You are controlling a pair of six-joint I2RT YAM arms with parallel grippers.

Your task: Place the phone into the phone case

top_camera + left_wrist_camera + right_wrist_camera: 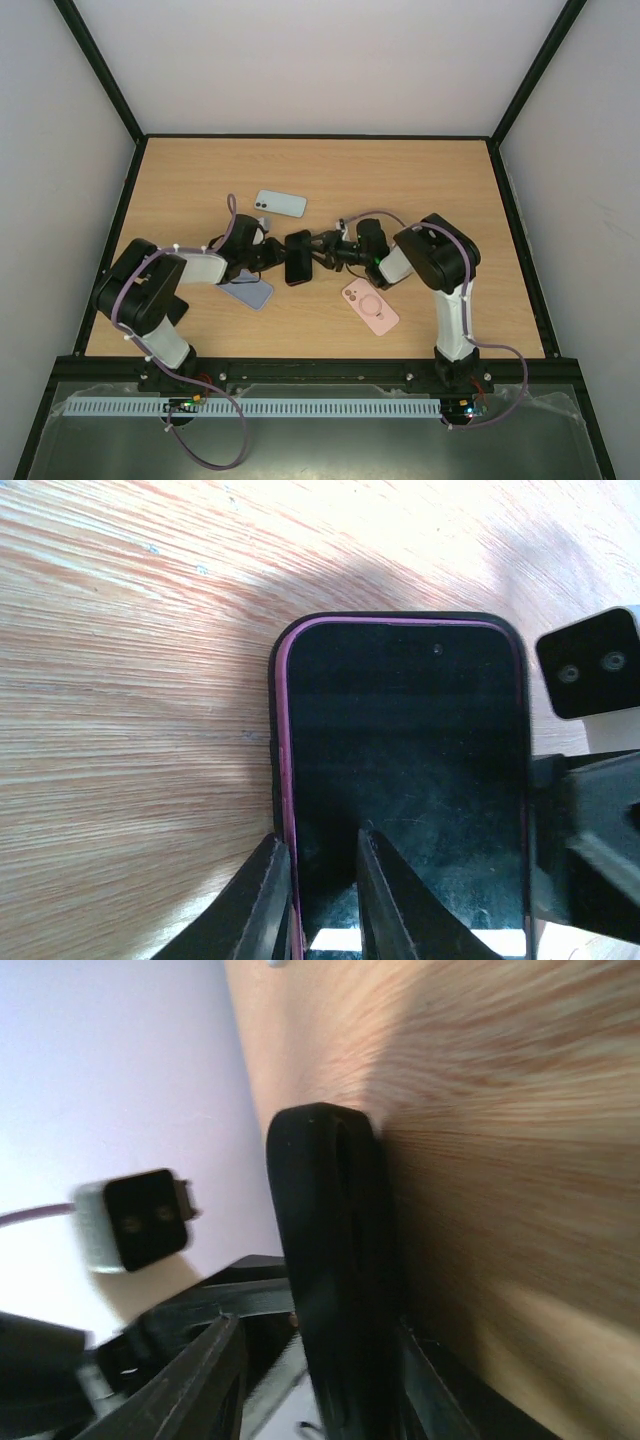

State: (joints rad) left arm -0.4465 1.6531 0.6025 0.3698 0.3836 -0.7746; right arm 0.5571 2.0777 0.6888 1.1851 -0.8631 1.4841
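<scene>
— How far along?
— Nearly done, judging by this. Found mid-counter (440,200), between both arms. With the left pincer (320,845), part open at the black phone case's side edge, one finger over the screen. With the right pincer (318,1325), straddling it; still slack, not yet clamped.
— And the phone (410,750)?
— Already seated inside, pink rim flush where visible. Probably left: checking the hidden lower corners, then releasing.
</scene>
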